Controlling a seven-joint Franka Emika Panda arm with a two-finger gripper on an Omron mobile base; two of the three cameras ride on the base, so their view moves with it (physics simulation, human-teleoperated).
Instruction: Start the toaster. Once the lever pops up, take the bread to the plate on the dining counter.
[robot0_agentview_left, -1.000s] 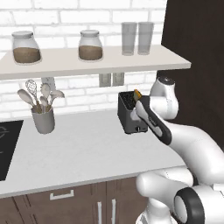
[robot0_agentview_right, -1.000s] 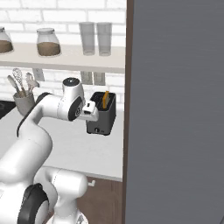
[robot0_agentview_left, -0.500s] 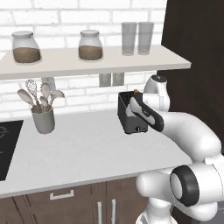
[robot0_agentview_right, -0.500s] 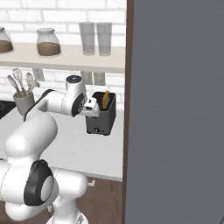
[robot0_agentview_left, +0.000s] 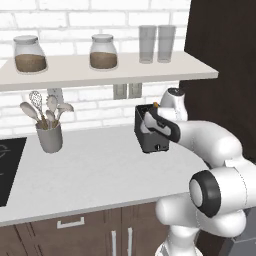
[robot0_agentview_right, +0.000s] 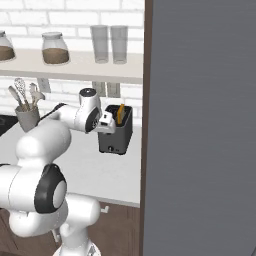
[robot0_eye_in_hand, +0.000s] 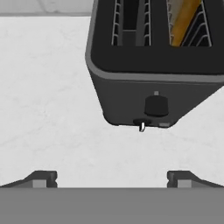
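my gripper is spread wide and empty low in the hand view, the toaster sits upper right with the bread in its right slot, so i should centre over the lever and press squarely.

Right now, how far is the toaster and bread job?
Done: the tan bread slice sits in a slot of the boxy dark grey toaster. In hand: the open pincer faces its front, gripping nothing. Left: starting it, then carrying the bread to the plate.
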